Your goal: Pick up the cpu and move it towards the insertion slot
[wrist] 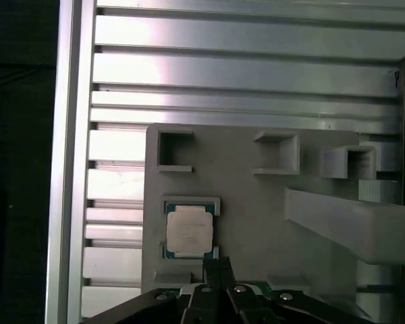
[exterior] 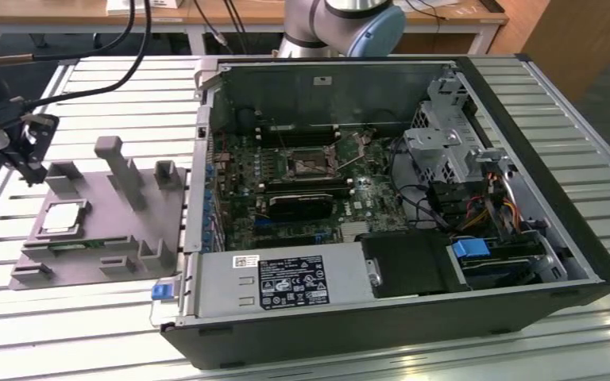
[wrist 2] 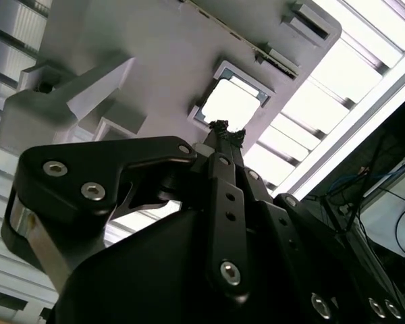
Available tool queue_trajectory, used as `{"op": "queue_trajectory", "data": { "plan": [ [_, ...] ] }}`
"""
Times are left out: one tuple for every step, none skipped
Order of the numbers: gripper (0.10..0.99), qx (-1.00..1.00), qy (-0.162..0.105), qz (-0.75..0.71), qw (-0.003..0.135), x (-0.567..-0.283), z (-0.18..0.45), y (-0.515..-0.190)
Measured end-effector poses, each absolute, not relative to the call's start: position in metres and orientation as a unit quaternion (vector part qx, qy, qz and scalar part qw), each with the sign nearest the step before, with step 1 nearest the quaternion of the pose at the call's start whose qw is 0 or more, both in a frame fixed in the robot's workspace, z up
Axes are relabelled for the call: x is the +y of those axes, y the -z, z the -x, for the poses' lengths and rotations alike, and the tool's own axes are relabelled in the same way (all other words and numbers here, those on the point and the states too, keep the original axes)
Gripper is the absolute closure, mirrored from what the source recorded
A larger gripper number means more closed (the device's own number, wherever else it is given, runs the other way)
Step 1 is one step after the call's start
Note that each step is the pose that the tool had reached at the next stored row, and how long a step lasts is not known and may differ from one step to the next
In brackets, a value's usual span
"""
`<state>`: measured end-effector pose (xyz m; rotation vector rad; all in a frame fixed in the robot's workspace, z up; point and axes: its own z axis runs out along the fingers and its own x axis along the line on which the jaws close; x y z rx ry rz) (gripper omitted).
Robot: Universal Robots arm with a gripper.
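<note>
while lying open on its side, takes up most of the slatted metal table [exterior: 146,111] — a black computer case [exterior: 390,317], motherboard [exterior: 374,194] bared. just beside it, toward the exterior view's left, a grey holder tray [exterior: 104,226] with upright blocks. raised over the side of that tray away from the case, the gripper [exterior: 35,175], touching nothing; jaws closed against each other with nothing between, tips together in both wrist views [wrist: 217,262] [wrist 2: 223,127]. near the middle of the motherboard, the insertion slot [exterior: 307,164]: shiny frame, dark centre. well apart from it, resting flat in a square recess of the tray, the cpu [exterior: 61,216] — silvery top up, just past the fingertips in the first wrist view [wrist: 188,231] and in the second [wrist 2: 233,102].
</note>
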<state>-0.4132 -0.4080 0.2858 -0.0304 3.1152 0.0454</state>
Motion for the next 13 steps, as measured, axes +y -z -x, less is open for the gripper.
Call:
{"op": "queue_trajectory", "data": {
  "plan": [
    [0.984,1.000,-0.015,0.010,0.013,-0.408,0.414,-0.285],
    [0.984,1.000,-0.015,0.010,0.013,-0.408,0.414,-0.283],
    [0.984,1.000,-0.014,0.010,0.013,-0.408,0.415,-0.282],
    [0.984,1.000,-0.014,0.010,0.013,-0.408,0.415,-0.281],
    [0.984,1.000,-0.014,0.010,0.014,-0.408,0.415,-0.280],
    [0.984,1.000,-0.014,0.010,0.014,-0.408,0.416,-0.279],
    [0.984,1.000,-0.014,0.010,0.014,-0.408,0.416,-0.278],
    [0.984,1.000,-0.014,0.010,0.014,-0.408,0.417,-0.277],
    [0.984,1.000,-0.014,0.010,0.014,-0.408,0.417,-0.276],
    [0.984,1.000,-0.014,0.010,0.014,-0.408,0.417,-0.274],
    [0.984,1.000,-0.014,0.010,0.014,-0.408,0.417,-0.273],
    [0.984,1.000,-0.014,0.010,0.014,-0.408,0.418,-0.272],
    [0.984,1.000,-0.014,0.010,0.014,-0.408,0.418,-0.271]
  ]
}}
